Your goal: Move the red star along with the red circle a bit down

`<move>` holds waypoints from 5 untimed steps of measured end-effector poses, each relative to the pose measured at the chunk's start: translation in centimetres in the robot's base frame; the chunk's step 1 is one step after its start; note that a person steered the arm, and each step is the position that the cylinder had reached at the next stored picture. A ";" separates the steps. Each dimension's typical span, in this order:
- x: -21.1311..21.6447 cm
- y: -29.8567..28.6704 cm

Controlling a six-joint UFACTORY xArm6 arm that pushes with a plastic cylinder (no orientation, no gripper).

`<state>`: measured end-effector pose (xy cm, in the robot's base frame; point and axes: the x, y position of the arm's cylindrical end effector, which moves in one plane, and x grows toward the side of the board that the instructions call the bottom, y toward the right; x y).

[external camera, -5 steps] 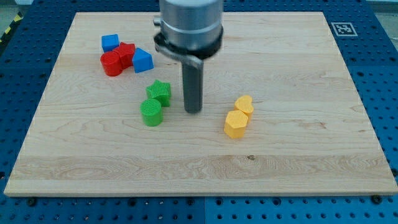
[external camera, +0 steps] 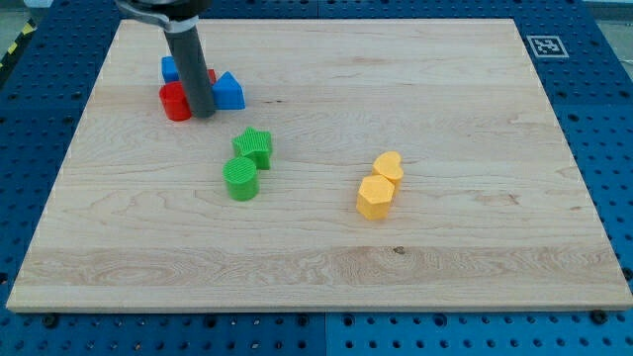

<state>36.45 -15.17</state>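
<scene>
The red circle (external camera: 175,102) sits at the view's upper left of the board. The red star (external camera: 209,77) lies just to its right and is mostly hidden behind my rod. My tip (external camera: 203,113) rests on the board right beside the red circle's right side, in front of the red star. A blue block (external camera: 170,69) sits above the red circle. A blue triangular block (external camera: 229,92) sits right of the rod.
A green star (external camera: 254,146) and a green circle (external camera: 240,179) stand together below the red group. A yellow hexagon and a yellow heart sit right of centre. The wooden board (external camera: 445,257) lies on a blue pegboard.
My rod has moved from the board's middle, right of the green star, up and to the left to the red blocks. The blocks have not visibly moved.
</scene>
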 end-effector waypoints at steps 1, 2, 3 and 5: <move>-3.4 0.3; -4.9 2.5; -5.9 4.8; -10.6 5.8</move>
<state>25.89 -9.33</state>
